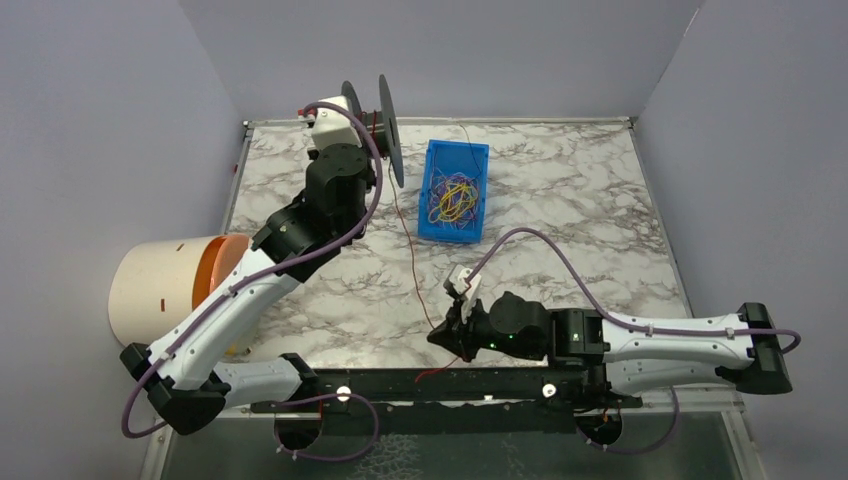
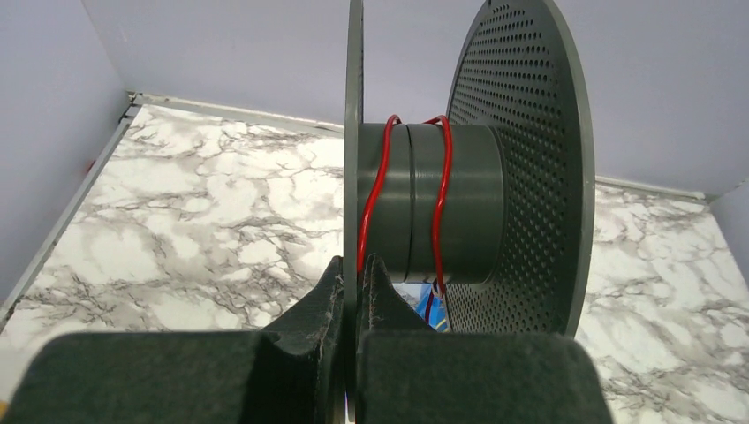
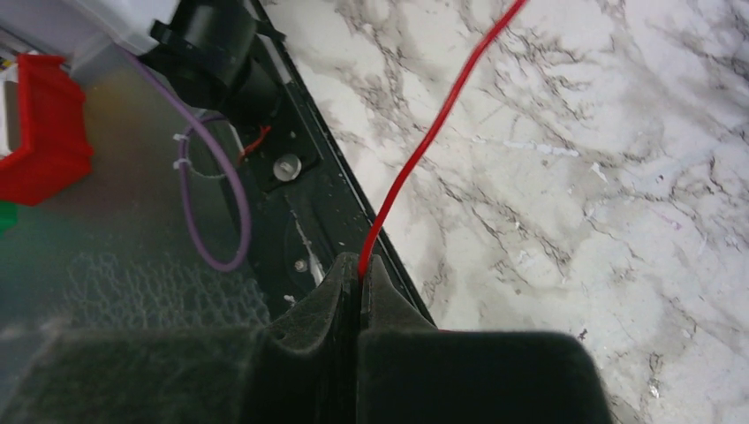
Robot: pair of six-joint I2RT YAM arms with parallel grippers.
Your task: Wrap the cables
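1. Red cable (image 1: 412, 255): a single thin strand running from the spool (image 1: 390, 130) at the far left of the table (image 1: 580, 200) toward the near edge. In the left wrist view a couple of turns sit on the hub.
2. Left gripper (image 2: 356, 269): pinched shut on the spool's thin flange, which sits edge-on betw. the pads. Spool is held upright w/ its axis roughly across the table.
3. Right gripper (image 3: 359, 265): clamped on the red cable. The strand leaves straight out from betw. the fingertips, above the marble.
4. Key relation: the cable's long axis runs away from the right gripper, up-table and slightly left to the hub. It's fairly straight w/ a slight bend. Right arm has the free run, left arm has the spool. More turns prob. need this line kept betw. the two flanges.
5. Other cables (image 1: 452, 198): a yellow/purple/orange tangle in the blue bin (image 1: 458, 146), just right of the spool and well apart from both grippers. Left arm is nearer.
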